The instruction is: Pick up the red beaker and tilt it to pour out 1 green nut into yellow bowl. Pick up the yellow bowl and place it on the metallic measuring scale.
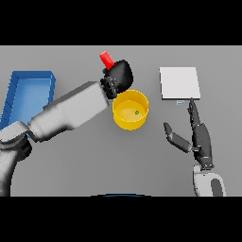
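Head view is showing the left hand (120, 75) curling around the small red beaker (107, 60) behind the round yellow bowl (141, 100), one green nut (136, 112) inside, so righting it promptly looks wise while the right hand (201, 139) is resting open-fingered near the flat metallic measuring scale (179, 82).

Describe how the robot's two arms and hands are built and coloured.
Both arms are made of smooth, rounded segments in white and light grey, with darker grey at the joints. The left arm's forearm is a thick pale cylinder. The left hand is dark, almost black and bulbous. The right hand is dark grey with long slim fingers and a separate thumb, on a white wrist cuff with a grey inset. No cables or markings show.
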Controlling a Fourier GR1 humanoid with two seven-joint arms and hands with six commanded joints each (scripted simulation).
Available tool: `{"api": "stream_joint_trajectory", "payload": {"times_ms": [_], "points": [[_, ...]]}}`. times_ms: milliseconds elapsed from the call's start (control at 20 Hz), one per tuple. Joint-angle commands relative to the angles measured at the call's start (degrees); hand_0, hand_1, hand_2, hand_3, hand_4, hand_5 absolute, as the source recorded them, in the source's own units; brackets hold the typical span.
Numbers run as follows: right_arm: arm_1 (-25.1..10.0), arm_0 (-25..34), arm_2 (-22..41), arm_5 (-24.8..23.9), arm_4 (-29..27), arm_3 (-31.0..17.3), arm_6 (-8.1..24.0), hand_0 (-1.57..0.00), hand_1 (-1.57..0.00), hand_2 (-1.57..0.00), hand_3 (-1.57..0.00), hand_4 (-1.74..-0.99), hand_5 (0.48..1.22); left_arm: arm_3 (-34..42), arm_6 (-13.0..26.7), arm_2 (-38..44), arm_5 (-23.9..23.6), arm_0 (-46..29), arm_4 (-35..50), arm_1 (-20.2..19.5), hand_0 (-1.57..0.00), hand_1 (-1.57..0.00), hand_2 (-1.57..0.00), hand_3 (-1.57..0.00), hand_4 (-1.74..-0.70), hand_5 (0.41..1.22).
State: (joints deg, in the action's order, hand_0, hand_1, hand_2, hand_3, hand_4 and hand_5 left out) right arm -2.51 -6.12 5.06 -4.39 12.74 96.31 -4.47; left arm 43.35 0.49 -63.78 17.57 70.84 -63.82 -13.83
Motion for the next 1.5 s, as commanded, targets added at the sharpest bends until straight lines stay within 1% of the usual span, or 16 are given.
{"api": "stream_joint_trajectory", "payload": {"times_ms": [0,50,250,350,450,600,650,700,750,850,950,1050,1100,1200,1250,1450], "points": [[0.2,0.1,0.6,-0.7,1.5,-0.2,0.1,0.0,0.0,0.0,0.0,-1.25,0.583,-1.2,-0.4,-1.2,0.6,0.8,-0.7,0.6,-1.57,-1.57,-1.57,-1.57,-1.74,1.221],[0.2,0.3,0.5,-1.2,1.9,-0.3,0.6,0.0,0.0,0.0,0.0,-1.236,0.582,-2.0,-1.3,-2.2,0.9,1.6,-1.1,0.7,-1.57,-1.57,-1.57,-1.57,-1.74,1.221],[0.5,-0.6,1.1,-1.2,2.3,-0.3,-1.3,0.0,0.0,0.0,0.0,-1.204,0.591,-3.6,-3.2,-6.4,0.0,3.7,-3.3,1.7,-1.57,-1.57,-1.57,-1.57,-1.73,1.221],[0.1,0.1,0.7,-1.4,2.3,-0.4,-1.3,0.0,0.0,0.0,0.0,-1.21,0.592,-4.3,-5.0,-8.1,-1.0,4.7,-3.9,1.7,-1.57,-1.57,-1.57,-1.57,-1.73,1.221],[-0.3,0.1,0.6,-1.3,2.6,-0.5,-0.6,0.0,0.0,0.0,0.0,-1.21,0.594,-4.0,-5.4,-9.2,-1.7,5.8,-4.4,1.0,-1.57,-1.57,-1.57,-1.57,-1.73,1.221],[0.6,0.2,1.2,-1.8,3.0,-0.1,-0.7,0.0,0.0,0.0,0.0,-1.206,0.592,-5.3,-7.5,-8.2,-0.8,10.0,-2.8,1.0,-1.57,-1.57,-1.57,-1.57,-1.73,1.221],[0.6,0.5,1.1,-2.0,3.1,-0.4,-1.1,0.0,0.0,0.0,0.0,-1.209,0.592,-5.3,-8.1,-7.6,-1.4,11.5,-2.3,-0.3,-1.57,-1.57,-1.57,-1.57,-1.73,1.221],[0.3,0.2,1.1,-2.0,3.3,-0.1,-1.3,0.0,0.0,0.0,0.0,-1.203,0.592,-5.9,-8.0,-6.8,-2.1,12.9,-1.8,-1.3,-1.57,-1.57,-1.57,-1.49,-1.73,1.221],[0.5,-0.1,1.1,-2.2,3.2,0.0,-1.6,0.0,0.0,0.0,0.0,-1.201,0.592,-6.7,-8.1,-5.8,-2.4,14.8,-1.1,-2.2,-1.57,-1.57,-1.4,-1.51,-1.68,1.221],[0.5,0.7,0.9,-1.8,2.6,-0.3,-1.4,0.0,0.0,0.0,0.0,-1.186,0.596,-8.9,-8.0,-2.9,-3.9,17.8,1.0,-3.7,-1.57,-1.57,-1.46,-1.04,-1.7,1.221],[0.5,0.4,0.9,-0.7,1.4,-0.5,-2.0,0.0,0.0,0.0,0.0,-1.181,0.593,-12.2,-8.4,0.1,-4.6,21.6,3.5,-5.1,-1.57,-1.57,-1.5,-1.23,-1.7,1.221],[0.9,1.6,0.5,-0.2,-0.1,-0.3,-0.7,0.0,0.0,0.0,0.0,-1.183,0.595,-16.5,-6.0,3.7,-4.8,23.0,6.8,-6.2,-1.57,-1.57,-1.53,-1.35,-1.71,1.221],[0.7,1.2,0.3,0.1,-0.4,-0.8,-1.1,0.0,0.0,0.0,0.0,-1.193,0.597,-18.6,-5.5,6.5,-4.6,23.7,9.5,-7.0,-1.57,-1.57,-1.53,-1.4,-1.72,1.221],[0.7,1.8,0.2,0.0,-0.5,-1.1,-1.5,0.0,0.0,0.0,0.0,-1.199,0.594,-23.1,-1.4,13.4,-6.0,23.1,16.3,-8.7,-1.57,-1.57,-1.55,-1.38,-1.73,1.221],[0.5,1.3,0.2,0.2,-0.6,-0.8,-2.1,0.0,0.0,0.0,0.0,-1.209,0.593,-25.0,1.6,16.5,-6.5,22.6,19.5,-9.9,-1.57,-1.57,-1.55,-1.36,-1.73,1.221],[-0.1,1.8,0.0,0.9,-1.1,-1.7,-2.7,0.0,0.0,0.0,0.0,-1.222,0.587,-27.7,2.8,26.9,-12.5,17.6,32.3,-15.3,-1.57,-1.57,-1.56,-1.4,-1.74,1.221]]}}
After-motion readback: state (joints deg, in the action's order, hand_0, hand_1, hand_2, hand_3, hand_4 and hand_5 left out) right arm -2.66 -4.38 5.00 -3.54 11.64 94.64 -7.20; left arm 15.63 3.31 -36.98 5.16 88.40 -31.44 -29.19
